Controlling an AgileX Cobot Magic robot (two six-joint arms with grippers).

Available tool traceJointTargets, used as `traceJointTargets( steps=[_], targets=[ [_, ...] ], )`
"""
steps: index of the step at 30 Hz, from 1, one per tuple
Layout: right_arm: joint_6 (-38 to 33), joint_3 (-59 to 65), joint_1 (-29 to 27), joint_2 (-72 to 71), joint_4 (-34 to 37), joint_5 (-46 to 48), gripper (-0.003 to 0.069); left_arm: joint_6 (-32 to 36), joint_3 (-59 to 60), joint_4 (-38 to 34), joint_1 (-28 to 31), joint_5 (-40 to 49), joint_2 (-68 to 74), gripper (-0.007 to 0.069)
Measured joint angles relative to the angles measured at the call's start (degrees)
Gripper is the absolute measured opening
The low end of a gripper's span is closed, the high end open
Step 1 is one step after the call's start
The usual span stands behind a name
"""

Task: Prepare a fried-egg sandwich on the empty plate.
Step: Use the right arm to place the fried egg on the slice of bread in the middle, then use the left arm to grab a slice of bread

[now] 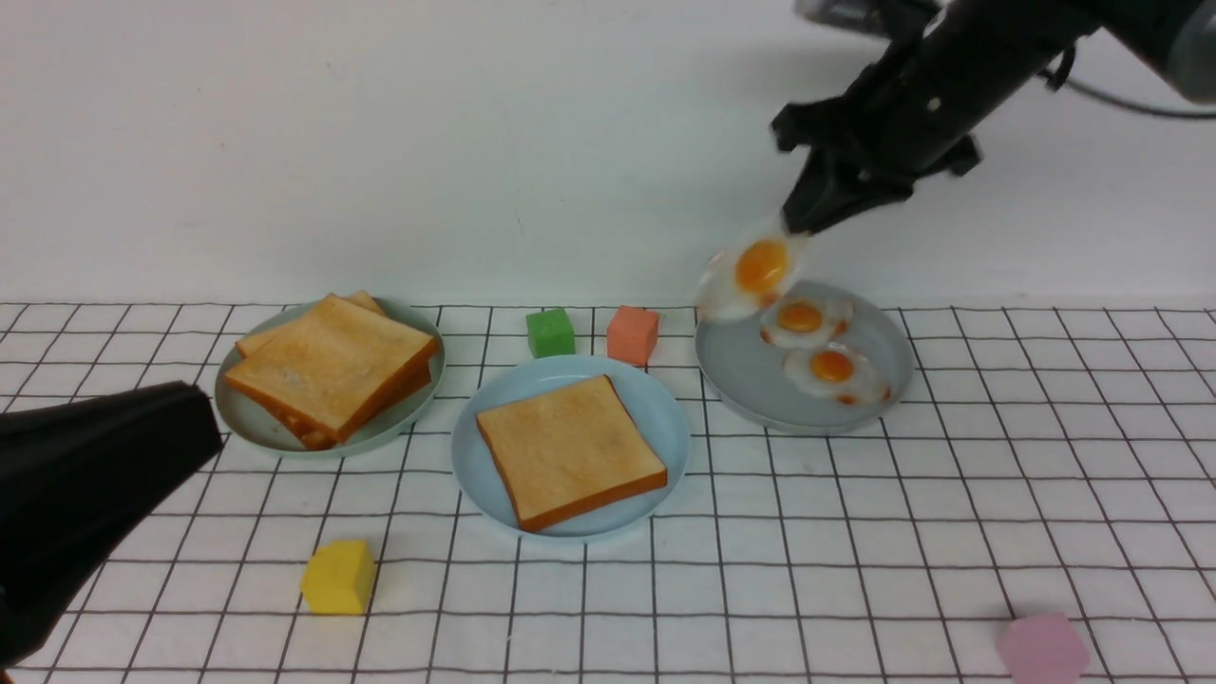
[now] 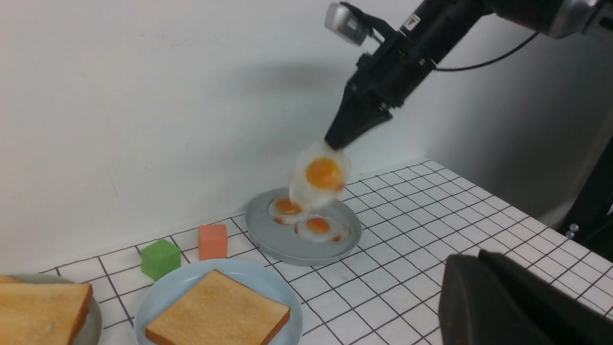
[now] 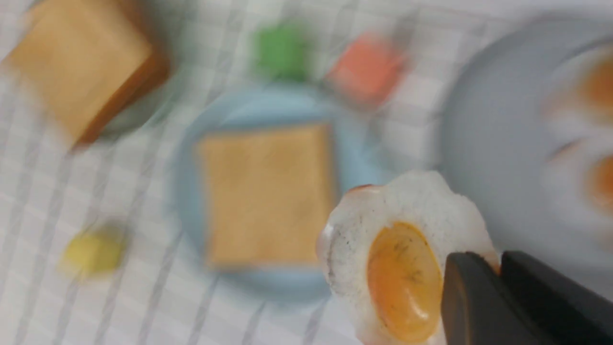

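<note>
Pinching the fried egg (image 1: 757,271) by its white edge with the right gripper (image 1: 796,226), aloft and tilted, yolk toward the front camera, above the left part of the grey-green plate (image 1: 750,385) bearing two smaller eggs (image 1: 832,369). Not yet over the sky-blue plate (image 1: 670,423), further left and nearer, with one toast slice (image 1: 568,449) flat on it. High at the near left, the left gripper (image 1: 204,418), jaws pressed together. Beyond it, stacked toast (image 1: 332,366) on a second grey-green plate (image 1: 256,432).
</note>
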Motion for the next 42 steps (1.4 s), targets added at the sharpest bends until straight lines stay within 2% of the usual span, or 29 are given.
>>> traceJointTargets(
  steps=[2, 6, 14, 25, 27, 28, 29, 30, 31, 32, 35, 37, 39, 41, 42],
  targets=[
    [-1.6, 3.7, 1.5, -0.9, 2.2, -1.0, 0.0076, 0.0, 0.0, 0.1, 0.0, 0.0, 0.0, 0.0020],
    [-4.3, 13.0, 5.3, -0.6, 6.5, -10.7, 0.0076, 0.0, 0.0, 0.1, 0.0, 0.2, 0.0, 0.0021],
    [-9.8, 16.2, 7.4, 4.5, 16.7, -21.5, 0.0076, 0.0, 0.0, 0.2, 0.0, 2.4, 0.0, 0.0027],
    [-10.5, 16.3, 7.4, 8.7, 19.0, -25.8, 0.0085, 0.0, 0.0, 0.5, 0.0, 2.7, 0.0, 0.0030],
    [-10.5, 16.3, 7.4, 9.1, 19.3, -26.7, 0.0130, 0.0, 0.0, 0.6, 0.0, 2.7, 0.0, 0.0033],
    [-10.5, 16.3, 7.4, 9.3, 19.2, -27.0, 0.0178, 0.0, 0.0, 0.6, 0.0, 2.8, 0.0, 0.0034],
    [-10.5, 16.3, 7.4, 9.3, 19.2, -27.0, 0.0187, 0.0, 0.0, 0.6, 0.0, 2.8, 0.0, 0.0034],
    [-10.5, 16.3, 7.4, 9.4, 19.2, -27.0, 0.0281, 0.0, 0.0, 0.6, 0.0, 3.2, 0.0, 0.0036],
    [-10.5, 16.3, 7.4, 9.4, 19.2, -27.0, 0.0293, 0.0, 0.0, 0.6, 0.0, 3.2, 0.0, 0.0036],
    [-10.5, 16.3, 7.4, 9.3, 19.2, -26.9, 0.0370, 0.0, 0.0, 0.6, 0.0, 3.6, 0.0, 0.0038],
    [-10.5, 15.9, 6.6, 8.0, 17.1, -25.0, 0.0497, 0.0, 0.0, 0.6, 0.0, 5.7, 0.0, 0.0039],
    [-9.5, 15.7, 5.2, 5.4, 13.7, -22.2, 0.0531, -0.4, 0.0, 0.6, 0.0, 7.7, 0.4, 0.0039],
    [-7.9, 15.7, 4.4, 3.6, 10.7, -20.3, 0.0531, -1.1, 0.0, 0.6, 0.0, 8.6, 0.9, 0.0039],
    [-3.4, 15.7, 2.8, -2.6, 2.0, -13.3, 0.0477, -4.6, 0.0, 0.8, 0.0, 10.5, 4.6, 0.0039],
    [-3.4, 15.7, 2.8, -2.6, 2.0, -13.3, 0.0477, -4.9, 0.0, 0.9, 0.0, 10.5, 4.9, 0.0039]
  ],
)
